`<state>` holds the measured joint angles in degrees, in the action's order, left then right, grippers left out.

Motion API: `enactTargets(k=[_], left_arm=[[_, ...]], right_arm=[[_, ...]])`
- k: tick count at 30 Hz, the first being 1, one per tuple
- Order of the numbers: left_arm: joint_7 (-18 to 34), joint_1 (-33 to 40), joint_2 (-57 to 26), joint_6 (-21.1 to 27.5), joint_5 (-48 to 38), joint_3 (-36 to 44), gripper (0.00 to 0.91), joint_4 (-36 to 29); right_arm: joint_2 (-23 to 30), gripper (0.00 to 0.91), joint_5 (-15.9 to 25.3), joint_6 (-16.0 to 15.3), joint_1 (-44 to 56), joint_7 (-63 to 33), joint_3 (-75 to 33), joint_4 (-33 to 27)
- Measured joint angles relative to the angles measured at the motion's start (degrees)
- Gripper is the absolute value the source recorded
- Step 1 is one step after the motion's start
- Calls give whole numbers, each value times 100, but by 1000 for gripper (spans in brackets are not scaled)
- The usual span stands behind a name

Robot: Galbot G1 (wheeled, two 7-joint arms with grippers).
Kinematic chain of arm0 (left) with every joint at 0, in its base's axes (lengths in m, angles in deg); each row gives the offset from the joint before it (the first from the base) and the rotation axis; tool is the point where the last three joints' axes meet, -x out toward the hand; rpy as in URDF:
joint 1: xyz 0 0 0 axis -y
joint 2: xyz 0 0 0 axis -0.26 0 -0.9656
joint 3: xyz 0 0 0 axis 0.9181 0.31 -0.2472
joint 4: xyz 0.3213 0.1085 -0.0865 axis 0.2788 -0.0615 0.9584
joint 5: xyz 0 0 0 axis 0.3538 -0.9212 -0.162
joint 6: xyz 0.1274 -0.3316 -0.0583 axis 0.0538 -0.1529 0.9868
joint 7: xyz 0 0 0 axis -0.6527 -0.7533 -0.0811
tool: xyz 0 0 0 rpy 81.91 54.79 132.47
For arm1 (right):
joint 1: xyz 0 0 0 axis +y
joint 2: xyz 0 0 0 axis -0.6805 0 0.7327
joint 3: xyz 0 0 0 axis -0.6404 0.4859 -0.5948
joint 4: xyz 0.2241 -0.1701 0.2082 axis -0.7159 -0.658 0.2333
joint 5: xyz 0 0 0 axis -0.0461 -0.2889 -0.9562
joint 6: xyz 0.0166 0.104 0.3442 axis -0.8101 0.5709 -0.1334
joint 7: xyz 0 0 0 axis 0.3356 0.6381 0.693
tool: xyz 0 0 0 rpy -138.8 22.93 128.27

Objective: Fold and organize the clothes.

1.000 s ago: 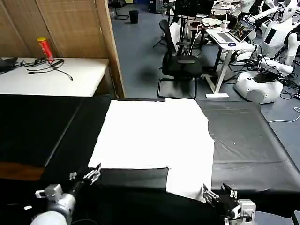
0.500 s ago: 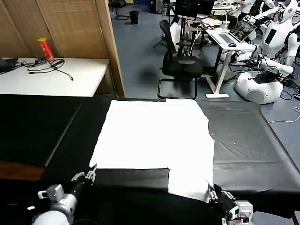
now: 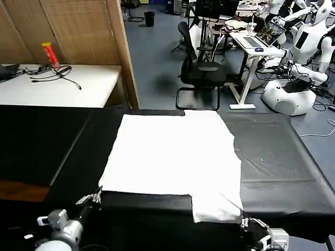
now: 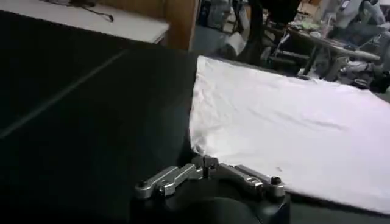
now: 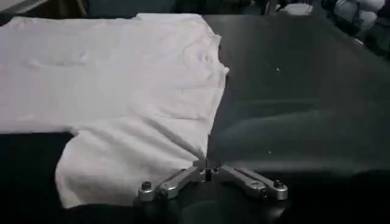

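The clothes, a plain white T-shirt (image 3: 172,151), lie flat on the black table (image 3: 277,167), with a sleeve hanging toward the near right edge. My left gripper (image 3: 97,196) is at the shirt's near left corner and shut on it; in the left wrist view the white cloth (image 4: 280,122) meets the closed tips of that gripper (image 4: 206,163). My right gripper (image 3: 243,222) is at the near right corner, shut on the cloth edge. In the right wrist view the shirt (image 5: 122,91) runs into the closed right gripper (image 5: 207,167).
A white side table (image 3: 94,86) stands at the far left with a red can (image 3: 51,55) and cables. A wooden partition (image 3: 123,52) rises behind the black table. A black office chair (image 3: 201,73) and a desk (image 3: 251,44) stand beyond it.
Both grippers have drawn back toward the table's near edge. The shirt's near edge and sleeve have slid nearer with them, and the sleeve is now creased toward the right gripper.
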<state>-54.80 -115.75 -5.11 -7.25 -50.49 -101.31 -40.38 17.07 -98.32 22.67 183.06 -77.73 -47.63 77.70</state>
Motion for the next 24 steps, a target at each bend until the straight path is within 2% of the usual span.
enactTargets(k=[6,10,17,24], left_arm=[[8,-50,164,-153,-45,0,0,-126],[6,145,300,-532,-45,37,0,-23],[-65,630,504,-897,-4,217,0,276],[-63,1206,564,-900,-31,331,0,613]], right_arm=[[-89,0,-392,533,-300,400,-159,-49],[-196,0,-771,752,-774,412,-232,-254],[-409,0,-1026,1043,-1804,436,-110,-1071],[-548,0,-1196,1186,-2808,433,57,-1954]])
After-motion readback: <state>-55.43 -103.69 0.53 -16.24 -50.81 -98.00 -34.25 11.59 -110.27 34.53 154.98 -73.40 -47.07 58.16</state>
